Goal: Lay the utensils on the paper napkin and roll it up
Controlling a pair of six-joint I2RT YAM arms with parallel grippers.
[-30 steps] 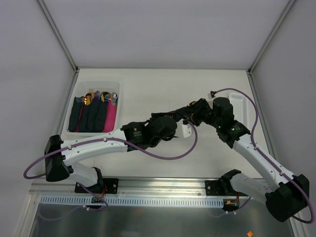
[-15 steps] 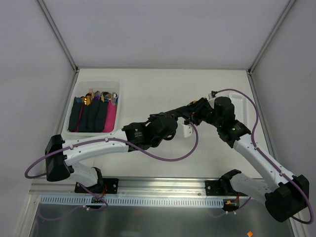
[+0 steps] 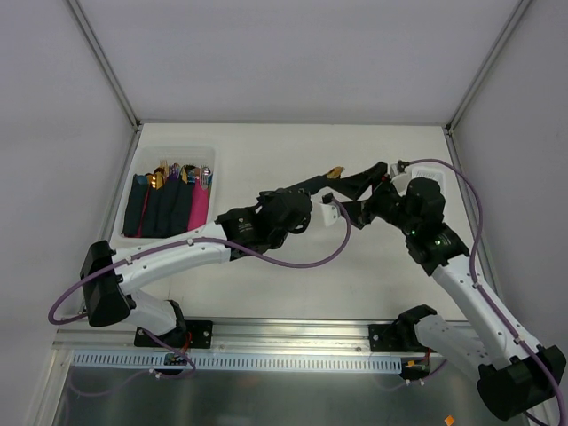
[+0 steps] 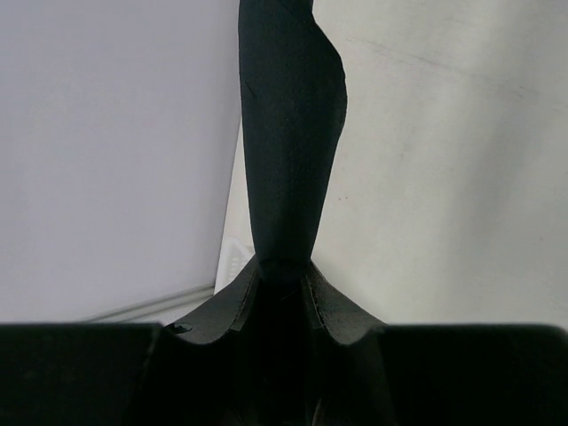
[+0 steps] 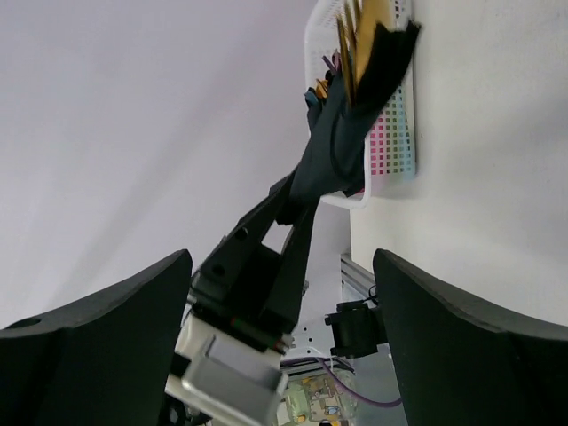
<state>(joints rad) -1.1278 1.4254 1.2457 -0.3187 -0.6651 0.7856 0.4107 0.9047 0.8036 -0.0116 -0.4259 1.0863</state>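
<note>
The dark paper napkin (image 4: 293, 133) is rolled into a slim bundle and stands between the fingers of my left gripper (image 4: 282, 271), which is shut on its lower end. From above, the roll (image 3: 324, 178) sticks out of the left gripper (image 3: 302, 188) over the table's middle. The gold heads of the utensils (image 3: 335, 171) poke out of its far end. My right gripper (image 3: 352, 191) is open just right of that end, one finger on each side, not touching. In the right wrist view the roll (image 5: 342, 133) and gold utensil heads (image 5: 355, 35) are ahead of the wide-apart fingers (image 5: 106, 337).
A white bin (image 3: 142, 238) at the left holds several rolled dark napkins, one pink napkin (image 3: 200, 211) and cutlery. A white perforated tray (image 4: 232, 264) lies at the table's right edge, behind the right arm. Grey walls close in the table on three sides.
The right gripper opened, let go of the roll and drew back to the right. The left gripper closed on the roll and carried it up and away from the near edge.
</note>
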